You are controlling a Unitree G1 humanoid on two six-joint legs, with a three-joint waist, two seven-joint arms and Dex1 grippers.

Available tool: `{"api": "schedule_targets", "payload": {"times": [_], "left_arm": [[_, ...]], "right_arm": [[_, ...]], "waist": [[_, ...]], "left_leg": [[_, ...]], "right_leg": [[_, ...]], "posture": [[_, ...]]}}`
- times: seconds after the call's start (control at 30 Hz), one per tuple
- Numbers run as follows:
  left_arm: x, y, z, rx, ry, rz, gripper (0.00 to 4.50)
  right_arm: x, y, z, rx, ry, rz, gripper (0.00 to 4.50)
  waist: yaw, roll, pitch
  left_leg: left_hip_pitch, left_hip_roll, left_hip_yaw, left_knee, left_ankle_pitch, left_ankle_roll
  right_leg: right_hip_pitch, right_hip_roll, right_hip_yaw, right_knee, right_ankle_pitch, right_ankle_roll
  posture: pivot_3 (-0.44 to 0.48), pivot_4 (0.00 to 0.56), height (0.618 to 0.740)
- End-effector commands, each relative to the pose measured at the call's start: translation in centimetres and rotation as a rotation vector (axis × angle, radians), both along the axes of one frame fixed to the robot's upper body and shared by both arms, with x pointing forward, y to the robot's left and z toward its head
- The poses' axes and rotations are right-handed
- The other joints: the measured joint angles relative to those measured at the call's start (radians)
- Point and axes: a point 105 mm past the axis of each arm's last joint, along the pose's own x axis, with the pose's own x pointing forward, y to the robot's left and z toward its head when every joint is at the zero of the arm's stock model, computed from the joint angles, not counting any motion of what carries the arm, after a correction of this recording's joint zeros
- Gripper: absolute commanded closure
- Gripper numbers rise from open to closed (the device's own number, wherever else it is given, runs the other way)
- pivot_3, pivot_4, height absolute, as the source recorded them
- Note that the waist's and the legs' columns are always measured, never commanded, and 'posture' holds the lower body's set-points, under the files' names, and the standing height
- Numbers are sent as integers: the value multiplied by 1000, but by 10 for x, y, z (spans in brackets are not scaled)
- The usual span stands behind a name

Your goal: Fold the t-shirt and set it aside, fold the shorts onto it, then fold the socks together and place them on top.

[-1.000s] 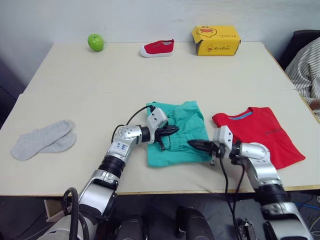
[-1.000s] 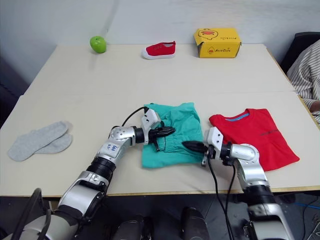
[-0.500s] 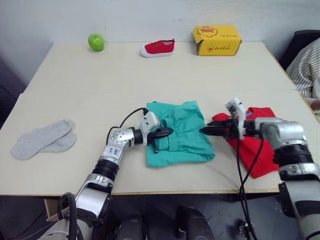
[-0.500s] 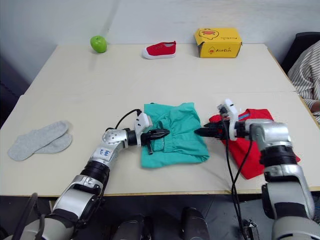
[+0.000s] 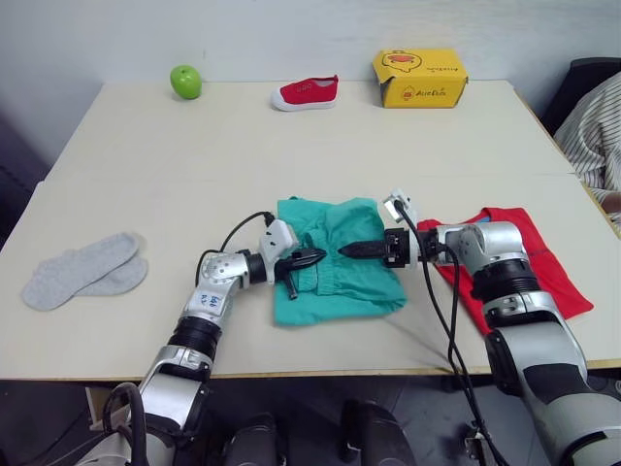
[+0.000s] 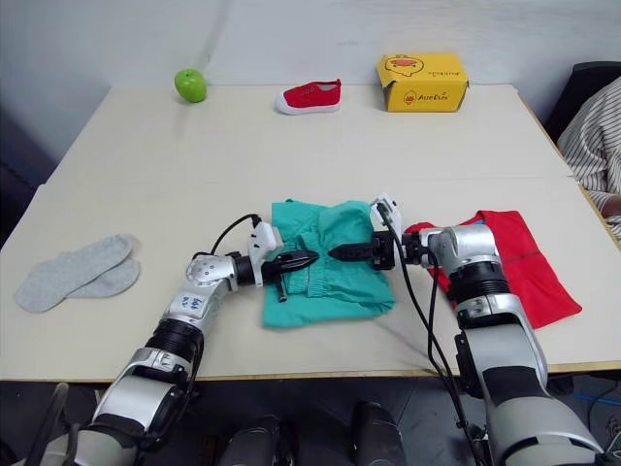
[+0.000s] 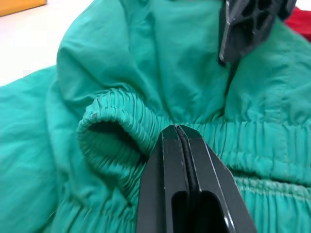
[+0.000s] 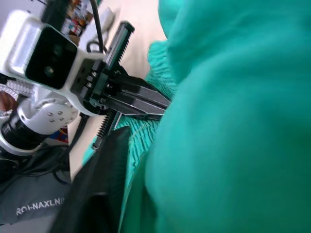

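Both arms reach low over the shorts [image 5: 335, 257]: left hand [image 5: 309, 257] pinches the waistband, right hand [image 5: 357, 249] unclear.

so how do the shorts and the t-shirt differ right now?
The shorts are teal and bunched, with both grippers, left and right, at them; the t-shirt is red, lying flatter, untouched by fingers, partly under the right arm. Both lie on the table's near half.

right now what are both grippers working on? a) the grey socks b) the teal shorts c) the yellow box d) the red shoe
b: the left gripper and right gripper both meet over the shorts, and the left one is shut on the gathered waistband.
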Motion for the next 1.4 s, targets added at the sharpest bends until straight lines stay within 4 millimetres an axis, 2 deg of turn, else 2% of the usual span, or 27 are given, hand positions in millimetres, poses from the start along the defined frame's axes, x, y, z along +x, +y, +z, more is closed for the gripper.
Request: {"api": "schedule_targets", "payload": {"times": [0.03, 0.1, 0.17, 0.27, 0.37, 0.4, 0.47, 0.5, 0.6, 0.7, 0.8, 0.9, 1.0, 1.13, 1.2, 1.3, 1.4], "left_arm": [[-7, 3, 14, -27, -53, -42, 4500], [-11, 5, 19, -38, -62, -62, 4500], [-19, 6, 26, -59, -65, -101, 4500], [-28, 9, 37, -106, -55, -137, 4500], [-51, 19, 62, -226, -8, -207, 3972], [-64, 24, 68, -233, 7, -244, 3696], [-83, 29, 73, -220, 38, -293, 3111], [-95, 33, 78, -220, 30, -319, 2743], [-118, 43, 85, -212, -8, -356, 1848], [-126, 48, 83, -203, 14, -341, 944], [-127, 53, 79, -182, 39, -300, 22], [-129, 58, 79, -168, 39, -271, 22], [-131, 63, 78, -150, 48, -242, 22], [-131, 72, 75, -116, 42, -200, 0], [-133, 76, 75, -113, 54, -188, 0], [-128, 85, 76, -110, 46, -137, 0], [-124, 93, 73, -106, 60, -95, 0]], "right_arm": [[-13, -13, 44, 105, -88, 48, 3736], [-24, -24, 60, 136, -88, 70, 4400], [-35, -39, 78, 150, -99, 74, 4458], [-50, -57, 92, 110, -116, 86, 4458], [-67, -95, 110, 42, -110, 35, 4500], [-70, -114, 112, -13, -109, -9, 4500], [-75, -138, 112, -95, -102, -63, 4500], [-76, -158, 108, -176, -96, -120, 4500], [-77, -198, 90, -356, -72, -221, 4500], [-74, -220, 72, -462, -51, -256, 4500], [-63, -240, 42, -641, -24, -285, 4500], [-51, -252, 29, -755, -60, -299, 4500], [-34, -252, 27, -750, -100, -379, 4500], [-37, -252, 27, -762, -71, -342, 3493], [-36, -264, 33, -829, -123, -388, 2838], [-40, -280, 54, -887, -236, -427, 1863], [-36, -283, 84, -885, -417, -470, 861]], "waist": [[1, 0, 0], [1, 0, 0], [1, 0, 0], [1, 0, 0], [1, 0, 0], [1, 0, 0], [1, 1, 1], [0, 0, 1], [-2, 0, 1], [-2, 1, 1], [-5, 2, 1], [-4, 2, 1], [-3, 4, 2], [-1, 5, 3], [0, 5, 3], [1, 9, 5], [-1, 11, 6]], "left_leg": [[-1, 0, 0, 0, 0, 0], [-2, 0, -1, 0, 0, 0], [-3, 0, -1, 0, 0, 0], [-5, 0, 0, 0, 0, 0], [-7, 0, 0, 0, 0, 0], [-10, 0, 0, 0, 0, 0], [-11, 1, -1, 0, 0, 0], [-11, 1, -1, 0, 0, 0], [-11, 0, 0, 0, -1, 0], [-9, 0, 3, 0, 0, 0], [-7, 0, 5, 0, 1, -1], [-5, 1, 7, 0, 1, -2], [-5, 1, 7, 0, 1, -2], [-5, 1, 7, 0, 1, -2], [-6, 1, 7, 0, 1, -2], [-6, 1, 7, 0, 1, -2], [-6, 1, 7, 0, 1, -2]], "right_leg": [[-1, 0, 0, 0, 0, 0], [-2, 0, 0, 0, 0, 0], [-3, 0, 0, 0, 0, 0], [-5, 0, 0, 0, 0, 0], [-7, 0, 1, 0, 0, 0], [-10, -1, 2, -1, 0, 0], [-11, 0, 3, -3, 0, 0], [-10, 0, 3, -3, 0, 0], [-10, 0, 3, -5, 0, 0], [-10, 0, 3, -6, 0, 1], [-10, 1, 5, -4, 0, 1], [-10, 2, 6, -4, 0, 0], [-11, 2, 6, -4, 0, 0], [-11, 2, 6, -4, 0, 0], [-10, 2, 6, -4, 0, 0], [-10, 2, 6, -4, 0, 0], [-10, 1, 6, -4, 0, 0]], "posture": [[0, 150, 740], [0, 150, 740], [0, 150, 740], [0, 150, 740], [0, 150, 740], [0, 150, 740], [0, 150, 740], [0, 150, 740], [0, 150, 740], [0, 150, 740], [0, 150, 740], [0, 150, 740], [0, 150, 740], [0, 150, 740], [0, 150, 740], [0, 150, 740], [0, 150, 740]]}}
